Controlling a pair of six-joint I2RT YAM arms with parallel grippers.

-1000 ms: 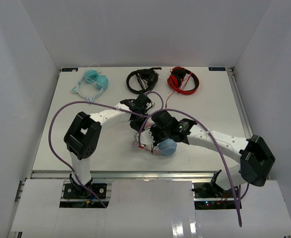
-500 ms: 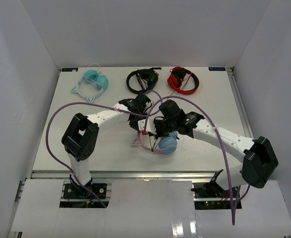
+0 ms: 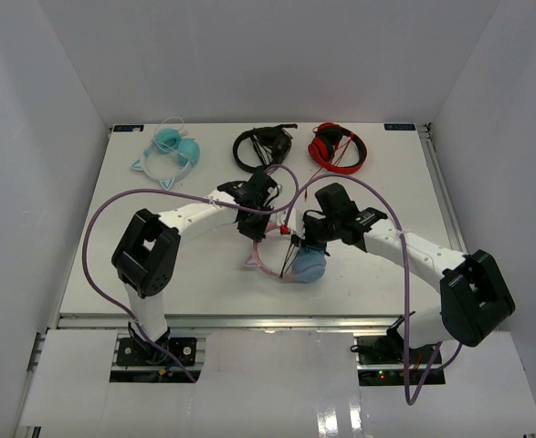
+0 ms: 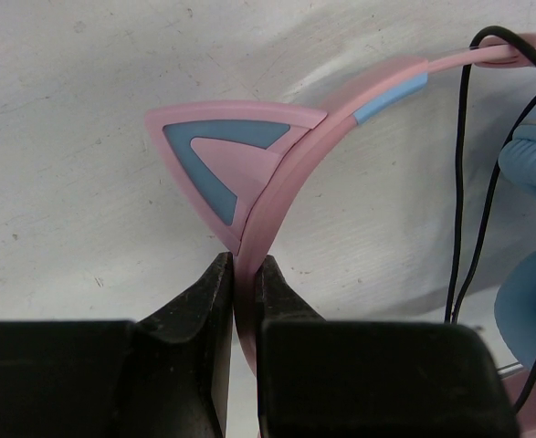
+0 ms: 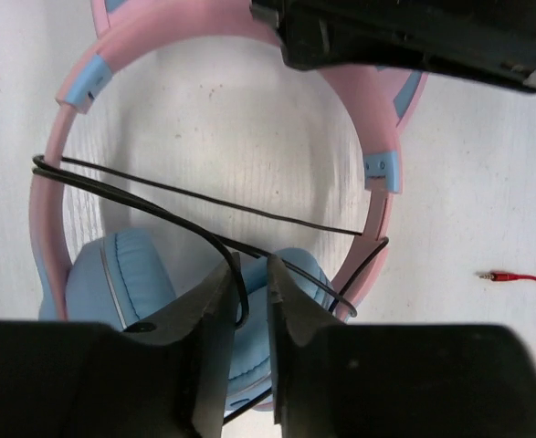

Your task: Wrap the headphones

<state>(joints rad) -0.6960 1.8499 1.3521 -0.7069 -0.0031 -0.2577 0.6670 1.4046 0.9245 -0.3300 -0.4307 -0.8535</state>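
Observation:
The headphones (image 3: 309,266) lie mid-table, with light blue earcups and a pale pink headband (image 4: 286,182) that has a cat ear. My left gripper (image 3: 257,230) is shut on the headband just below the ear (image 4: 242,274). The thin dark cable (image 5: 204,203) crosses the headband's arch twice and loops down between the fingers of my right gripper (image 5: 252,274). Those jaws stand slightly apart, so the cable lies loose against the left finger. In the top view the right gripper (image 3: 297,245) hovers just above the blue earcup.
Along the far edge lie teal cat-ear headphones (image 3: 172,151), black headphones (image 3: 260,146) and red headphones (image 3: 336,146). The red plug (image 5: 514,276) of a thin red cable rests on the table right of the headband. Purple arm cables arc over both arms.
My right gripper has turned but barely shifted. Its jaws have parted a little. The left gripper keeps its hold.

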